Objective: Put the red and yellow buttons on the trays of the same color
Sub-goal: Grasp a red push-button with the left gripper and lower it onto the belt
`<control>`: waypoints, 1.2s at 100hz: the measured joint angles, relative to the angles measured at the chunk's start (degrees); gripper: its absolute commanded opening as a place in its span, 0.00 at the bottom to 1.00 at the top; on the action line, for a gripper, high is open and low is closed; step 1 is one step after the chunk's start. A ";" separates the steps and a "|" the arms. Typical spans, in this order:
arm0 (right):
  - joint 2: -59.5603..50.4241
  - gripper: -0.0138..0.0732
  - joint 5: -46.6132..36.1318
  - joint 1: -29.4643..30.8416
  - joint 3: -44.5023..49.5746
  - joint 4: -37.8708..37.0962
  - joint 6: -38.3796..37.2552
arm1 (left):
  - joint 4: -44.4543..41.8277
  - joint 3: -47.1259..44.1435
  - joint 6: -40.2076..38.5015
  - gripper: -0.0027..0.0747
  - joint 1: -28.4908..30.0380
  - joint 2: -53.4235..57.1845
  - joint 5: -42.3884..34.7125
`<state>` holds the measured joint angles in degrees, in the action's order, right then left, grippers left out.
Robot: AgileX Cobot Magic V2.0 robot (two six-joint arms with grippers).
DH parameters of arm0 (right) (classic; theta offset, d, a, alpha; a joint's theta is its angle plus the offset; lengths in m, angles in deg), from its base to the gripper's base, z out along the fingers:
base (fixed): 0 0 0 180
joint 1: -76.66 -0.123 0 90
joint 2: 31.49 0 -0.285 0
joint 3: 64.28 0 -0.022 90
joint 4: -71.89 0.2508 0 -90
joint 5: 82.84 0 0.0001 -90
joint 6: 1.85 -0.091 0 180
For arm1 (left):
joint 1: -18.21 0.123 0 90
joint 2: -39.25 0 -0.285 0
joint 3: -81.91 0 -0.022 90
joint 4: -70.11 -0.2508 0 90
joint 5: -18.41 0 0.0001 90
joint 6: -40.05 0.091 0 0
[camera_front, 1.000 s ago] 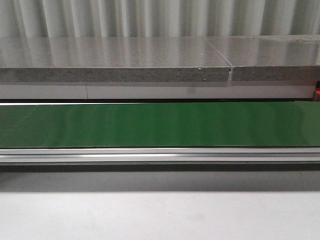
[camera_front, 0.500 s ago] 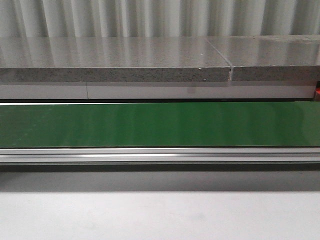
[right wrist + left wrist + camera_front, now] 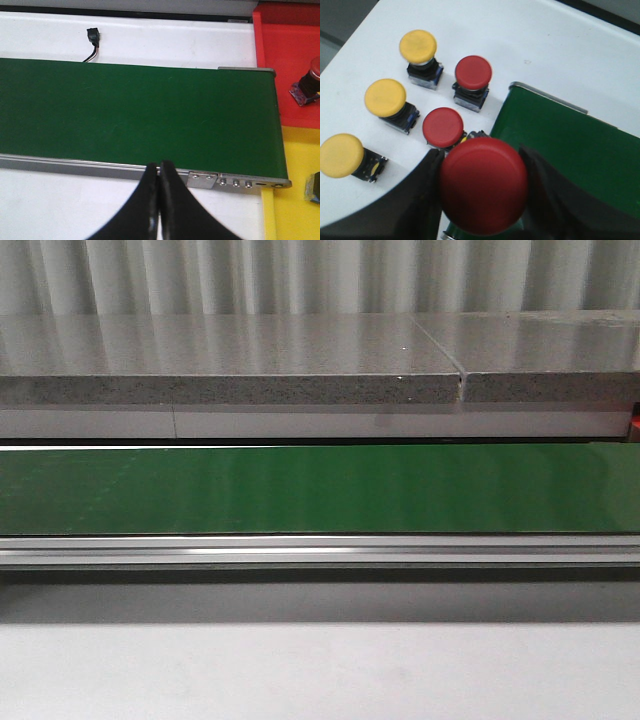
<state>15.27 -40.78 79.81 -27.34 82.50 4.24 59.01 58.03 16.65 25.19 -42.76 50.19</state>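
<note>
A: Green rubber is nearly all the front view gives: the long green conveyor belt [image 3: 320,490] in its aluminium rail, a speckled grey stone ledge [image 3: 230,365] behind it, and no arm or button in sight, only a bit of the red tray at the right edge.

B: So any risk has to be judged from the wrists. What does the left one show?

A: The left gripper [image 3: 482,187] has its dark fingers [image 3: 427,185] clamped on either side of a large red mushroom-head push button [image 3: 483,185], held above the near end of the belt [image 3: 570,150]. On the white counter [image 3: 530,35] beside it stand three yellow mushroom-head buttons [image 3: 385,97] and two more red mushroom-head buttons [image 3: 474,72], close together.

B: The hold looks to be on the round cap's sides. I think it could slip or twist, and a low swing could knock the neighbours over.

A: Agreed. If it lands tilted on the belt, it may roll.

B: And the right wrist?

A: The right gripper [image 3: 159,200] hangs over the belt's near rail, fingers [image 3: 145,205] pressed together, holding nothing. Past the belt's end lie the red plastic tray [image 3: 280,55], with one red button [image 3: 309,82] already in it, and the yellow plastic tray [image 3: 297,175], where something dark shows at the picture's edge.

B: Pressed together like that, it can't catch an arriving button; late opening could mean a miss.
</note>
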 measured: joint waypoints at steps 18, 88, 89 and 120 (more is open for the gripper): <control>0.00 0.02 0.00 0.00 0.00 0.00 0.00 | 0.00 1.65 2.72 0.01 -4.18 -0.80 1.77; 0.00 0.02 0.00 0.00 0.00 0.00 0.00 | 1.66 2.09 5.37 0.37 -6.79 -9.50 1.84; 0.00 0.02 0.00 0.00 0.00 0.00 0.00 | 1.66 2.09 5.51 0.40 -6.91 -9.50 1.84; 0.00 0.02 0.00 0.00 0.00 0.00 0.00 | 3.70 2.09 9.23 0.84 -11.02 -9.50 2.08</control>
<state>15.27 -40.78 79.81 -27.34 82.50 4.24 62.70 60.13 25.88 14.17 -52.25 52.27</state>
